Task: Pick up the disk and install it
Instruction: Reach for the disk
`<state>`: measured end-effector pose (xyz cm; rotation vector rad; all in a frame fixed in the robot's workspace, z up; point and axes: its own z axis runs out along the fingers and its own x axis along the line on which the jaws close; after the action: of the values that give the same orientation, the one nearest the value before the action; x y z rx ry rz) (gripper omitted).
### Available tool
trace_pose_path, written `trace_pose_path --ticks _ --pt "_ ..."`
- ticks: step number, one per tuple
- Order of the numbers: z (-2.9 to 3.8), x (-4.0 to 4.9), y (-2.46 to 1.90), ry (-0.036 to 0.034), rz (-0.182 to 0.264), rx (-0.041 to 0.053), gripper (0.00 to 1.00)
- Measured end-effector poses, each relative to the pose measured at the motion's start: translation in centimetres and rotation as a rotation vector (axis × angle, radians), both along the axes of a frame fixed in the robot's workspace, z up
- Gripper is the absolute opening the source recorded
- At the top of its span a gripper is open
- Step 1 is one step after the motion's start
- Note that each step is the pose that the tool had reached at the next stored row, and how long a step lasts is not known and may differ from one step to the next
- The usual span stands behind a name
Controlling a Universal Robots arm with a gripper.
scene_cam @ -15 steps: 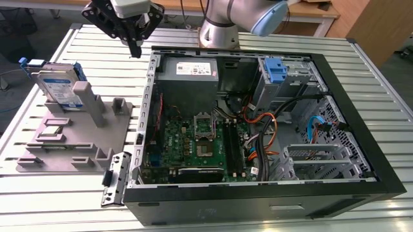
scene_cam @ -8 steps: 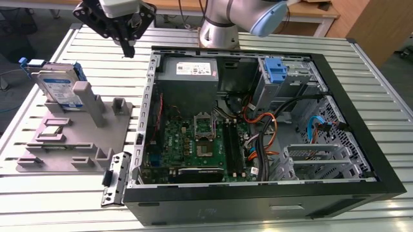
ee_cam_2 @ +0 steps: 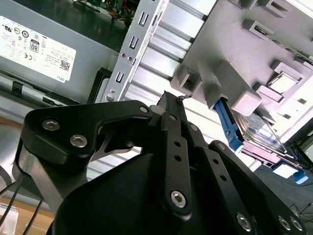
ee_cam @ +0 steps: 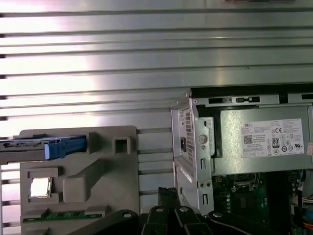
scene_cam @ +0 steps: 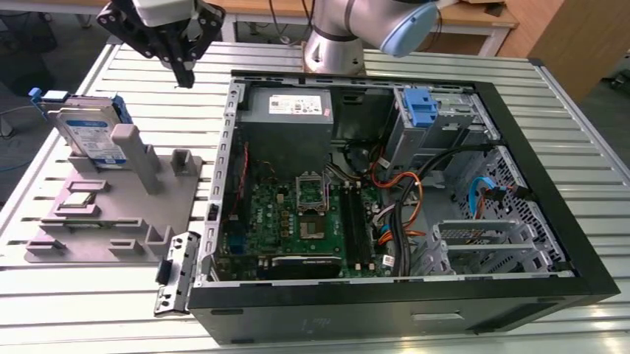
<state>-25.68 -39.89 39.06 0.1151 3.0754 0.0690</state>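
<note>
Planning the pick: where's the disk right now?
At the exterior view's left, the disk stands on edge in the grey holder, beside the open case.

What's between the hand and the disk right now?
In the exterior view, only bare slatted table separates the hand from the disk in its grey holder.

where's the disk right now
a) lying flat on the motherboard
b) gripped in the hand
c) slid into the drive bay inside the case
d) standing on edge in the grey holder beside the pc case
d: in the exterior view the disk stands on edge in the grey holder, on the exterior view's left of the open case, while the hand hangs above the table apart from it.
</note>
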Motion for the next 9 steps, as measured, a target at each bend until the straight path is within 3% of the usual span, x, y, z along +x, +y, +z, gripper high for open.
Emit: trace_pose_path --ticks 9 --pt "-0.02 -1.33 0.00 -0.0020 0.000 0.0000 0.10"
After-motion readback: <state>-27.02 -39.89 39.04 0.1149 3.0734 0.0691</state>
